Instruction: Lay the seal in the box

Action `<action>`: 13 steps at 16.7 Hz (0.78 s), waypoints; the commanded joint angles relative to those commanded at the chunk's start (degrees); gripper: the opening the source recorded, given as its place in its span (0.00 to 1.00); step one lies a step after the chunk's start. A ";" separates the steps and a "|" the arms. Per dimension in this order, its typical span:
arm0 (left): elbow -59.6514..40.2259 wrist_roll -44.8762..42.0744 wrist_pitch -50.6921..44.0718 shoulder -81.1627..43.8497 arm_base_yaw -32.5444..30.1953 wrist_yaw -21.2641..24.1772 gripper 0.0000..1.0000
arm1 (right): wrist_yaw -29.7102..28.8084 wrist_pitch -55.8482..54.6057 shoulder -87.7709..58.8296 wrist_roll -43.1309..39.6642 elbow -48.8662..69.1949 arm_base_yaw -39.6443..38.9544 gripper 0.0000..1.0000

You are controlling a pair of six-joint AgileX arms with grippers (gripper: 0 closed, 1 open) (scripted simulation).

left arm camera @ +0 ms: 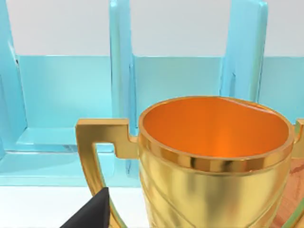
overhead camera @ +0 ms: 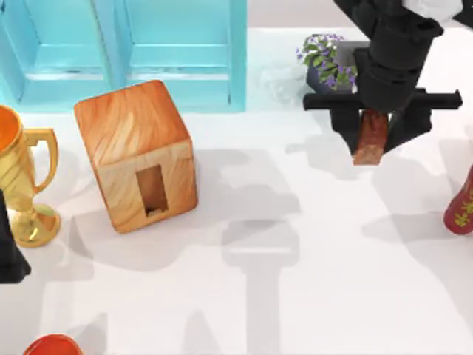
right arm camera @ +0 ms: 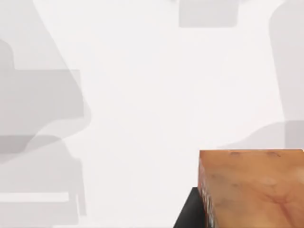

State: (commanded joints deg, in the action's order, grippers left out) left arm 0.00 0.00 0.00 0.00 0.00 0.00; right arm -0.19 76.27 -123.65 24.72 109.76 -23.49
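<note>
A: What is closest to the bottom of the top view?

B: A bit of a red-orange thing [overhead camera: 52, 345] peeks in at the bottom left. Past it, by the left edge, the left arm [overhead camera: 11, 255] sits parked next to a gold cup [overhead camera: 22, 181]. I cannot tell if its hand is open or closed.

A: What does the left wrist view show?

B: The gold cup [left arm camera: 213, 161] is big and close, with orange inside. The blue cabinet [left arm camera: 71, 95] stands behind it.

A: Where is the box?

B: The box [overhead camera: 137, 155] sits on the white table [overhead camera: 295, 296], on the left side, just right of the gold cup. It is turned a little. A tall thin hole [overhead camera: 151, 190] is in its near face. The blue cabinet [overhead camera: 148, 52] is right behind it.

A: And the seal?

B: The seal [overhead camera: 371, 137] is far from the box, up on the right side. The right gripper [overhead camera: 372, 133] holds it. The two black fingers [overhead camera: 342, 122] are close together, one pressed on each side of the seal.

A: How is the right arm set?

B: It reaches in from the top right, and the hand points down. The seal hangs from it, with its dark red end up in the fingers and its lighter end pointing low. In the right wrist view the seal's orange-brown end [right arm camera: 254, 187] is close up, with white table beyond it.

A: What else is near?

B: A red vase [overhead camera: 462, 203] stands at the right edge. A pot of purple flowers [overhead camera: 329, 63] is farther back, beside the arm.
</note>
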 joint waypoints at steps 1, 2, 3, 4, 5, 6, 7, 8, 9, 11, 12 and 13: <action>0.00 0.00 0.00 0.00 0.00 0.00 1.00 | -0.12 0.39 0.10 -0.65 -0.03 0.58 0.00; 0.00 0.00 0.00 0.00 0.00 0.00 1.00 | -0.36 0.99 0.30 -1.88 0.02 1.67 0.00; 0.00 0.00 0.00 0.00 0.00 0.00 1.00 | -0.74 1.58 0.74 -3.67 0.19 3.23 0.00; 0.00 0.00 0.00 0.00 0.00 0.00 1.00 | -1.17 1.99 1.55 -6.06 0.60 5.29 0.00; 0.00 0.00 0.00 0.00 0.00 0.00 1.00 | -1.59 2.16 2.64 -8.95 1.09 7.76 0.00; 0.00 0.00 0.00 0.00 0.00 0.00 1.00 | -2.01 2.16 3.70 -12.30 1.70 10.62 0.00; 0.00 0.00 0.00 0.00 0.00 0.00 1.00 | -2.35 2.09 4.62 -16.07 2.11 13.88 0.00; 0.00 0.00 0.00 0.00 0.00 0.00 1.00 | -2.62 2.04 5.36 -20.28 2.13 17.53 0.00; 0.00 0.00 0.00 0.00 0.00 0.00 1.00 | -2.89 2.00 5.93 -24.76 1.80 21.39 0.00; 0.00 0.00 0.00 0.00 0.00 0.00 1.00 | -3.29 2.00 6.87 -33.10 0.22 29.30 0.00; 0.00 0.00 0.00 0.00 0.00 0.00 1.00 | -3.35 1.91 7.54 -36.65 -1.08 32.85 0.00; 0.00 0.00 0.00 0.00 0.00 0.00 1.00 | -3.26 1.82 8.33 -39.78 -2.70 36.05 0.00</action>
State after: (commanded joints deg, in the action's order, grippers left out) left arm 0.00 0.00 0.00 0.00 0.00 0.00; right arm -3.46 78.09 -115.33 -15.06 107.06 12.56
